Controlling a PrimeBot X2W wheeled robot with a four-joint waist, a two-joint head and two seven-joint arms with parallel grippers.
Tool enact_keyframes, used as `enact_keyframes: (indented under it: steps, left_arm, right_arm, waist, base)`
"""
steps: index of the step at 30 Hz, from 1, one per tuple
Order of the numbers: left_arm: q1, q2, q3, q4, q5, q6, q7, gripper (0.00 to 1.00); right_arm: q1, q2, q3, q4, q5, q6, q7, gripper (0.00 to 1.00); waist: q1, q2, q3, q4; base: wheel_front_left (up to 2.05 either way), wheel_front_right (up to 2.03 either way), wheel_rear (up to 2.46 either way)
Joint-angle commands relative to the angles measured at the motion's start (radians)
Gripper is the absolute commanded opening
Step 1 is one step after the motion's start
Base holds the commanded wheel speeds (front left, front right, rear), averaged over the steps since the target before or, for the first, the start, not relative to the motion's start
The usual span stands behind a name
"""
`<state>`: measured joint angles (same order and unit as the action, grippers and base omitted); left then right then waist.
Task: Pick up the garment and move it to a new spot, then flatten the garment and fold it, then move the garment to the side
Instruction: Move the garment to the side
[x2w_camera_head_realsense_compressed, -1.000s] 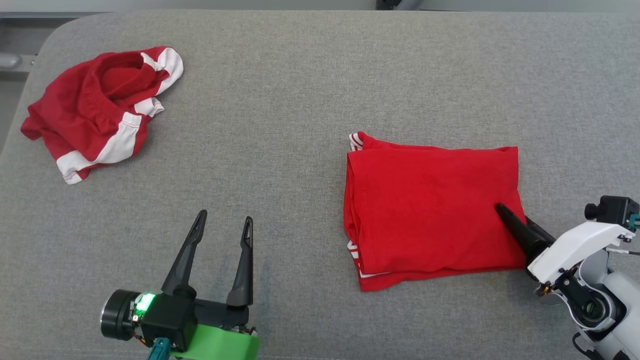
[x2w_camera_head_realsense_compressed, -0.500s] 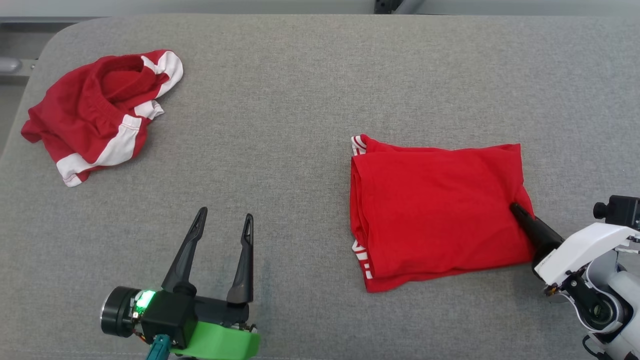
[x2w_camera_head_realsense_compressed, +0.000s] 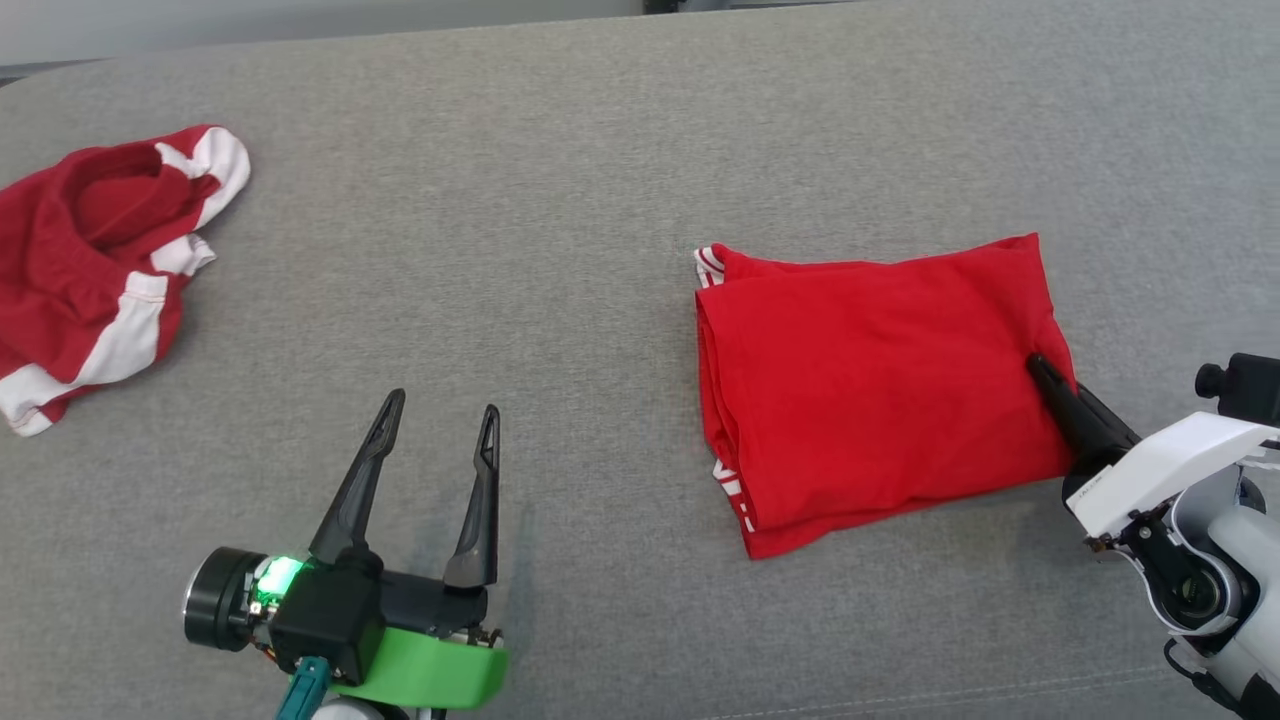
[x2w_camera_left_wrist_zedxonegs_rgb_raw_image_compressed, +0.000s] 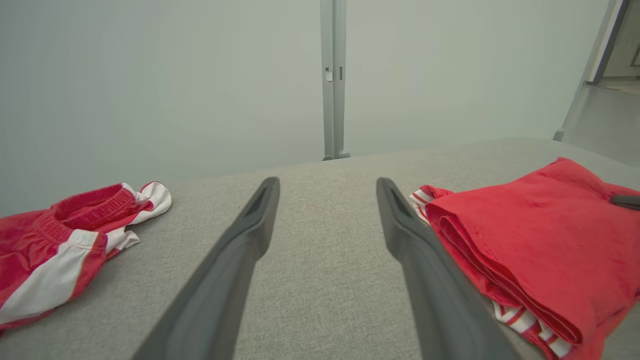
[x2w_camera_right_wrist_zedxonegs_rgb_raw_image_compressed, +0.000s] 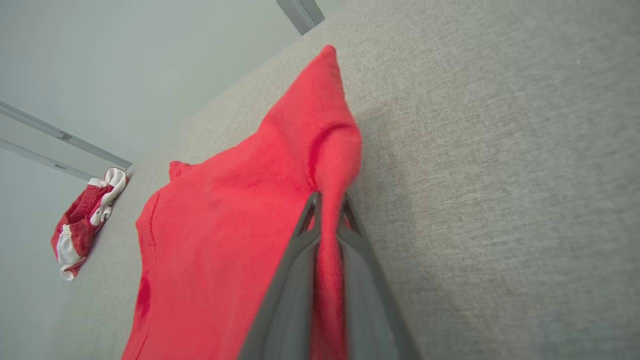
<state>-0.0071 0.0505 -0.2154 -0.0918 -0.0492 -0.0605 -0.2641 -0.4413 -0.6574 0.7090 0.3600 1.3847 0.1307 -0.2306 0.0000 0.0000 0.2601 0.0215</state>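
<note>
Head view: the grey worktop (x2w_camera_head_realsense_compressed: 560, 180) carries the folded red garment (x2w_camera_head_realsense_compressed: 870, 380) right of centre and crumpled red-and-white shorts (x2w_camera_head_realsense_compressed: 80, 270) at far left — the right claw (x2w_camera_head_realsense_compressed: 1040, 368) is clamped on the garment's right edge, the left claw (x2w_camera_head_realsense_compressed: 442, 403) spread open at near left, empty.

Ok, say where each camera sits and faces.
Head view: on the head, looking down at the grey surface; left end effector lower left, right end effector lower right.
Left wrist view: on that wrist, looking along its open fingers across the surface to a wall.
Right wrist view: on that wrist, looking along fingers shut on the folded red garment.
Shared: all show that garment and the crumpled red-and-white garment.
</note>
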Motion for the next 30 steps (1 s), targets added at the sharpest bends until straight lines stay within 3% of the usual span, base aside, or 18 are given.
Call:
enact_keyframes:
  steps: [1, 18, 30]
  left_arm:
    - [-0.017, 0.002, 0.006, -0.005, 0.013, -0.005, 0.0, 1.0]
    - [-0.067, 0.047, 0.011, -0.018, 0.024, -0.04, 0.0, 1.0]
    - [-0.216, 0.09, -0.005, -0.074, 0.033, -0.057, 0.0, 1.0]
  right_arm:
    - [-0.014, -0.002, 0.002, -0.002, -0.002, 0.0, -0.01, 0.0]
    - [-0.071, 0.052, -0.003, -0.01, -0.032, 0.0, -0.034, 0.0]
    - [-0.3, 0.037, 0.015, 0.057, -0.078, 0.0, -0.035, 0.0]
  waist:
    - [0.0, 0.0, 0.023, -0.064]
    - [0.0, 0.0, 0.106, -0.307]
    - [0.0, 0.0, 0.275, -0.358]
  base:
    - [0.0, 0.0, 0.0]
    - [0.0, 0.0, 0.0]
    - [0.0, 0.0, 0.0]
